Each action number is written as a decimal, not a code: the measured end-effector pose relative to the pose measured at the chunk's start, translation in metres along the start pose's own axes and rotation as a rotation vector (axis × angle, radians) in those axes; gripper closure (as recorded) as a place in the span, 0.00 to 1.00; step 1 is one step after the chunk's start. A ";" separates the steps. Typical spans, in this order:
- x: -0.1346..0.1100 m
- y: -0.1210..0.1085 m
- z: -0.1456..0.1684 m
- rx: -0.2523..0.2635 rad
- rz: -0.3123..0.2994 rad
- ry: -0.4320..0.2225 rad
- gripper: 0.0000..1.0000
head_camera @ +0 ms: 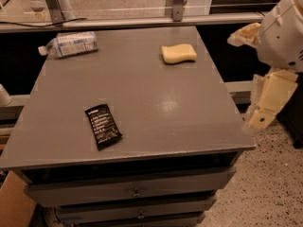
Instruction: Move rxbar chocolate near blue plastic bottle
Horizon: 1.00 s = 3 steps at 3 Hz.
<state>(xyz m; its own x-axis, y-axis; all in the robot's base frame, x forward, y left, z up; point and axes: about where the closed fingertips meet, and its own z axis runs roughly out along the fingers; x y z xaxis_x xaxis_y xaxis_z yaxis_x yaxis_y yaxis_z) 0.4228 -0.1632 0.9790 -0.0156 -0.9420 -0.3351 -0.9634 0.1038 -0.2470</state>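
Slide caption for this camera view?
Black rxbar chocolate wrapper in front, clear blue plastic bottle and yellow sponge at back of grey table; gripper off its right edge.

You could read no word or number at this moment. The rxbar chocolate (102, 126), lying on the front left part of the desk (189, 126), carried several lines of white text on its black wrapper, but the letters were too small to make out. The blue plastic bottle (72, 44) at the far left corner had a pale blue-and-white label with print that you also could not read. The gripper (259, 118) hung beside the desk's right edge and bore no marking.
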 end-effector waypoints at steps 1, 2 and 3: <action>-0.050 0.021 0.012 -0.043 -0.109 -0.158 0.00; -0.064 0.026 0.008 -0.051 -0.121 -0.204 0.00; -0.063 0.026 0.008 -0.049 -0.122 -0.200 0.00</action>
<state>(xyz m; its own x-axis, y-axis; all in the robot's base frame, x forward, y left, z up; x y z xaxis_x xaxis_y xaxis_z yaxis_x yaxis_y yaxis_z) 0.4010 -0.0985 0.9869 0.1504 -0.8643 -0.4799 -0.9668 -0.0272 -0.2540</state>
